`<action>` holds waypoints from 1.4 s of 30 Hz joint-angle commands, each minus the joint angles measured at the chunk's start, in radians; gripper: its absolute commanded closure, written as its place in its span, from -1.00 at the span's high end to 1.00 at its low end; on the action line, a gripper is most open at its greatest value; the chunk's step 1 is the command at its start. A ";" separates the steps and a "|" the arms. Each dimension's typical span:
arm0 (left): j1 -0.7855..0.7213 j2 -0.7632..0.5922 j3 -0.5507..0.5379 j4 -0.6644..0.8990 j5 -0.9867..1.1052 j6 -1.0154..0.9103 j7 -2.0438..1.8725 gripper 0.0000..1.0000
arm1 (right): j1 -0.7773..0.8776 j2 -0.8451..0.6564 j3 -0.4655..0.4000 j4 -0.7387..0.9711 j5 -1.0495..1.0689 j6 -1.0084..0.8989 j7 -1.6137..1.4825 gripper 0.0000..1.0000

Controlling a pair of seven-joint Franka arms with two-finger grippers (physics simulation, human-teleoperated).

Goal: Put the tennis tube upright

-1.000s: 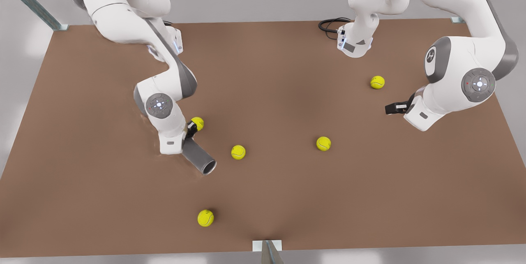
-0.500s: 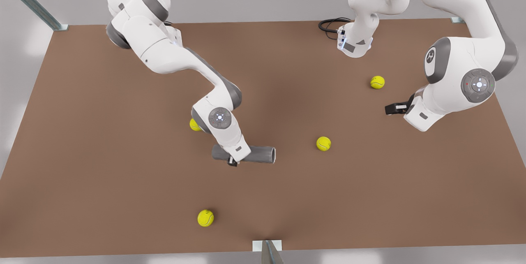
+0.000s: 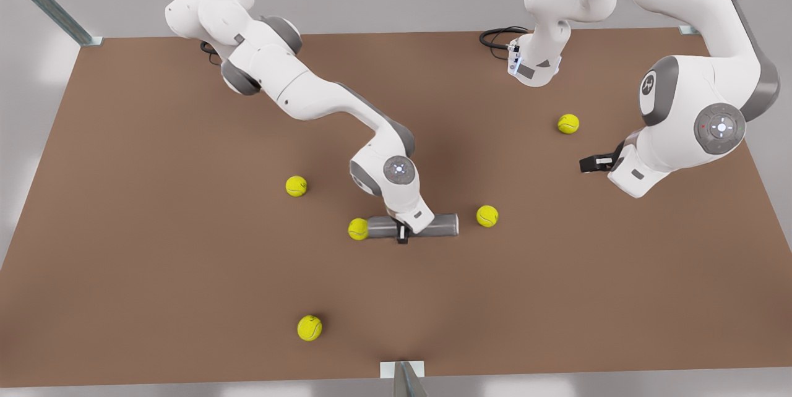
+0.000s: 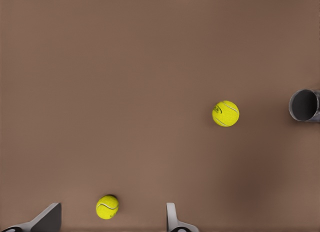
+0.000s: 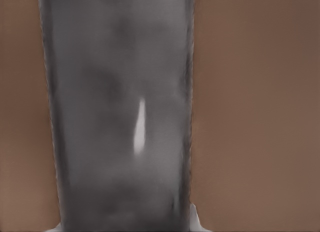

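The grey tennis tube [image 3: 440, 224] lies horizontal, low over the brown table [image 3: 154, 261], near the middle of the front view. My right gripper [image 3: 403, 235] is shut across its middle, coming down from above. In the right wrist view the tube [image 5: 120, 117] runs lengthwise right under the camera. A yellow ball [image 3: 357, 229] sits against the tube's end on the front view's left. My left gripper [image 3: 595, 163] waits open on the front view's right, pointing to that view's left.
Several yellow tennis balls lie on the table: one [image 3: 487, 216] just off the tube's open end, one [image 3: 296, 186], one [image 3: 309, 328] near the front edge, one [image 3: 568, 123] by the left gripper. A black cable [image 3: 495, 35] lies at the back.
The right arm has carried the tube toward the front view's right and turned it from diagonal to horizontal. The tube's end has come against a ball. The left arm has stayed still.
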 commanded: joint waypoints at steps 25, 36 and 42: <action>0.074 0.401 -0.163 0.302 -0.549 0.123 -0.113 1.00 | -0.420 -0.914 -0.107 -0.621 0.188 -0.536 0.705 1.00; 0.040 0.580 -0.189 0.298 -0.747 0.179 0.454 1.00 | -0.580 -0.823 -0.147 -0.557 0.278 -0.462 0.706 1.00; 0.014 0.593 -0.189 0.299 -0.741 0.273 0.475 1.00 | -0.566 -0.751 -0.144 -0.537 0.321 -0.454 0.701 1.00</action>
